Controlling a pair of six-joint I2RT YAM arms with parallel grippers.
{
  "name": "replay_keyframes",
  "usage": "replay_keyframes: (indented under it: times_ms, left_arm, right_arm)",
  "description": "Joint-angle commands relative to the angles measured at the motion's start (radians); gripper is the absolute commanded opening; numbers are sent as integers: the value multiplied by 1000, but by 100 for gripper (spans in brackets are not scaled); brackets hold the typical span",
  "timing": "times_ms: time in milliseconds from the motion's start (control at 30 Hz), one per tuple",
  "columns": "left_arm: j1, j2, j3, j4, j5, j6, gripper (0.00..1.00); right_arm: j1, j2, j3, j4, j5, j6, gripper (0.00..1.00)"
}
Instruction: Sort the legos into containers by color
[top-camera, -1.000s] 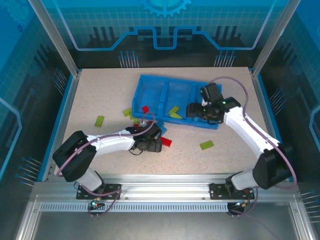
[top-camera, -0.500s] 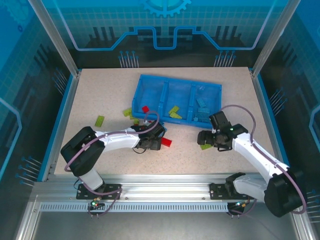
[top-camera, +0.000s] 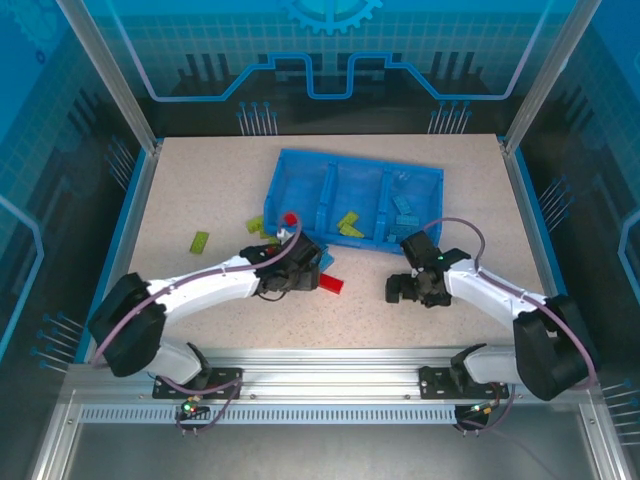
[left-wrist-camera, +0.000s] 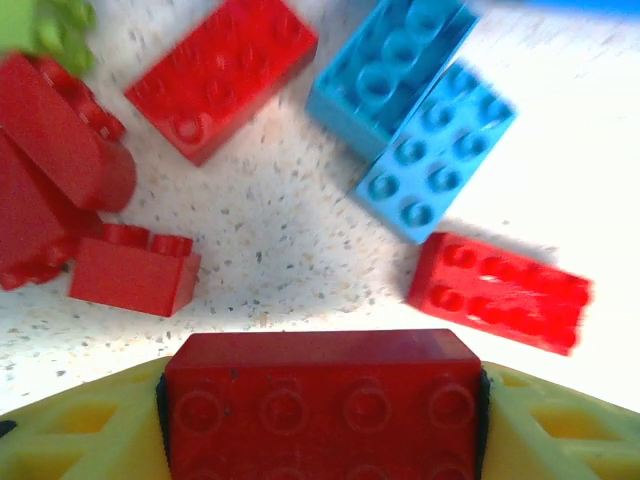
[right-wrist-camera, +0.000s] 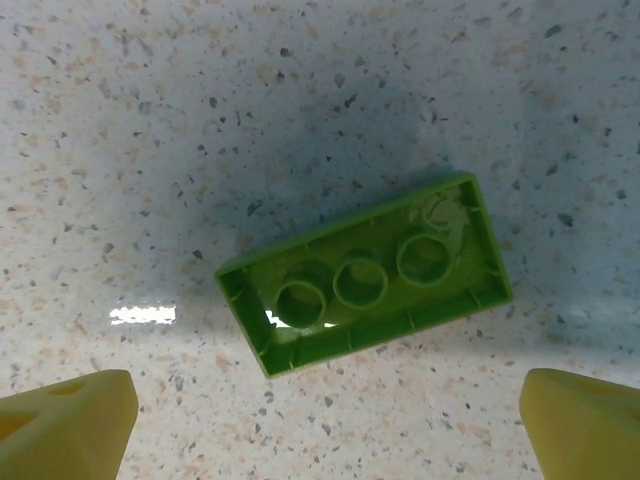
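Note:
My left gripper (left-wrist-camera: 320, 405) is shut on a red lego (left-wrist-camera: 322, 390), studs facing the camera, held just above the table. Below it lie more red legos (left-wrist-camera: 220, 75) and two blue ones (left-wrist-camera: 430, 140). From above, the left gripper (top-camera: 290, 274) sits at the near left corner of the blue tray of containers (top-camera: 432, 178). My right gripper (right-wrist-camera: 330, 425) hangs open over a yellow-green lego (right-wrist-camera: 365, 275) that lies upside down on the table, apart from both fingertips (right-wrist-camera: 65, 425). The right gripper (top-camera: 403, 288) is in front of the tray.
Yellow-green legos (top-camera: 347, 224) lie in the tray's middle compartment and blue ones (top-camera: 405, 208) in its right one. Loose yellow-green legos (top-camera: 200, 241) lie on the table at left. A red lego (top-camera: 331, 284) lies between the grippers. Tall walls bound the table.
The left gripper has closed on a red lego in the pile. The right arm has swung from over the tray down to the yellow-green lego on the table.

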Motion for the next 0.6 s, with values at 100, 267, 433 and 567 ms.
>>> replay_keyframes:
  times_ms: [100,267,433,567]
  left_arm:
    - [151,-20,177,-28,4,133,59]
    - [276,100,363,-17,56,245,61]
    - [368,249,508,5,134,265,61]
    - [396,369,594,7,191,275,63]
  right_arm:
    - [6,82,51,-20,41,27,100]
    - [6,122,48,22,0,131,98]
    - [5,150,57,39,6,235,97]
    - [5,140,56,30,29,277,97]
